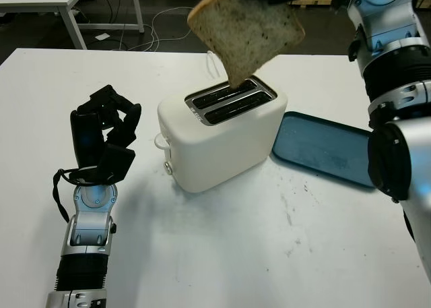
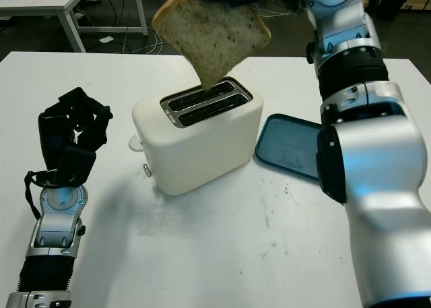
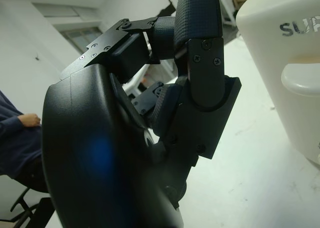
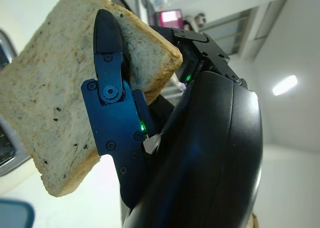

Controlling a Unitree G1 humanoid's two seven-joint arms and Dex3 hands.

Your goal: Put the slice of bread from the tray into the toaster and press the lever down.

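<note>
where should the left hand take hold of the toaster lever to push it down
Probably on top of the lever, the small white tab jutting from the toaster's end face nearest the left hand. It sticks out sideways with its top bare, so come from above and press down.

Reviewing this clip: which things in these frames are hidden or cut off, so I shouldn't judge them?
- Right hand: head views cut it off at the top edge above the bread slice.
- Bread's lower corner: depth in the slot unclear.
- Tray: right arm covers its far end.
</note>
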